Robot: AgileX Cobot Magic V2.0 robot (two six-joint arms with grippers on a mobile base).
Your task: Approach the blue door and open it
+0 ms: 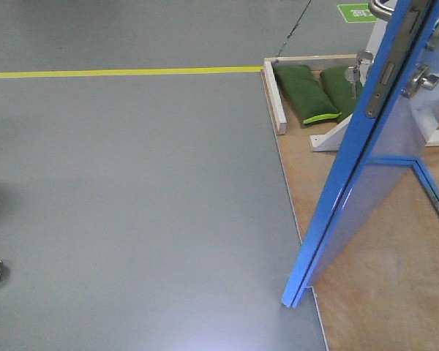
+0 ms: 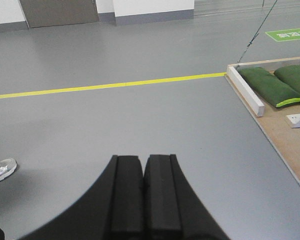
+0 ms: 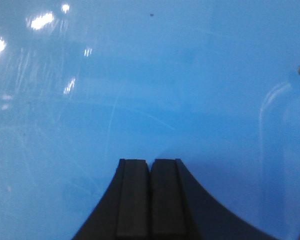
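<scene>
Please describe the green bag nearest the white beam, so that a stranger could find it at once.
Start at the blue door, standing open on the plywood platform. At the platform's far left corner, inside the white beam, two green bags lie side by side. Yours is the left bag, beside the beam, showing a bright lime strip at its near end.

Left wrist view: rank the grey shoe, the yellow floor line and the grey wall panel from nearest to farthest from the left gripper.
From the left gripper:
1. Grey shoe, low on the left, nearest.
2. Yellow floor line, across the floor ahead.
3. Grey wall panel, top left at the wall, farthest.
</scene>
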